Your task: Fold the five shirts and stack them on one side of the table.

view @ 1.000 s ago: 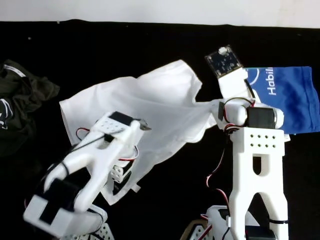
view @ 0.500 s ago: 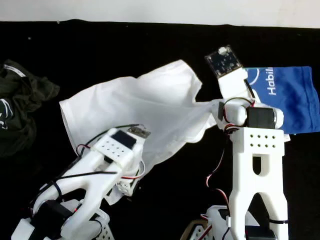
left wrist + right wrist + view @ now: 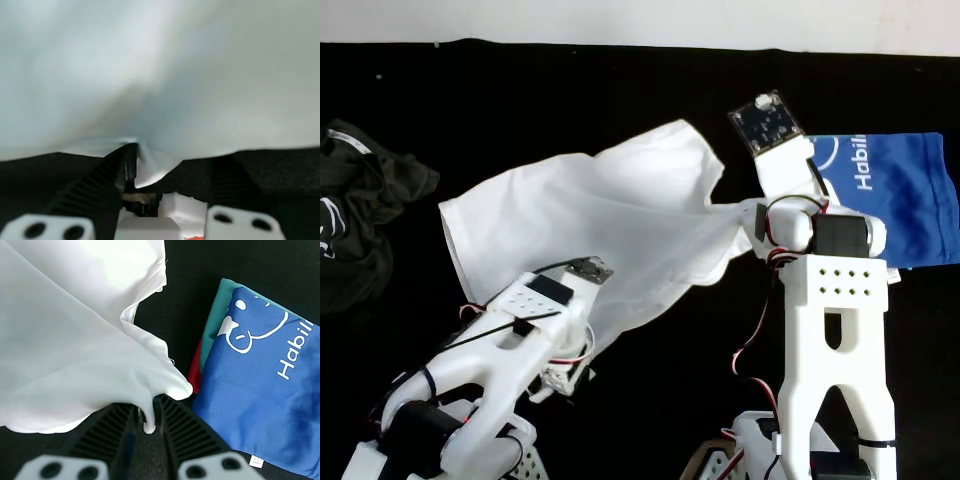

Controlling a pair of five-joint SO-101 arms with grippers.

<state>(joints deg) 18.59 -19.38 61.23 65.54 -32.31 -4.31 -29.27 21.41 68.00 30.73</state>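
Black cloth covers the counter point(image 3: 620, 90), whose far edge runs straight along a pale strip at the top of the high view. Bare black shows in a broad band between that edge and the white shirt point(image 3: 590, 215), and again on the near side between the two arms.

The white shirt is the largest thing on the counter. It lies spread and rumpled across the middle, and one side is pulled into a taut point toward the right arm. Its near edge runs under the left arm. A folded blue shirt point(image 3: 900, 200) lies flat at the right edge of the counter, just beside the right arm. In the right wrist view it tops a small stack, with a teal layer point(image 3: 215, 315) and a red layer point(image 3: 195, 372) peeking out below. A dark shirt point(image 3: 360, 220) sits crumpled at the left edge, very close to the white one.

The right hand point(image 3: 146, 412) is closed tight, pinching a gathered bit of the white shirt's edge between its fingers, right next to the blue stack. The left hand point(image 3: 172, 156) is low at the shirt's near edge. Its fingers are spread wide, and a small flap of white cloth hangs between them, touching one finger.
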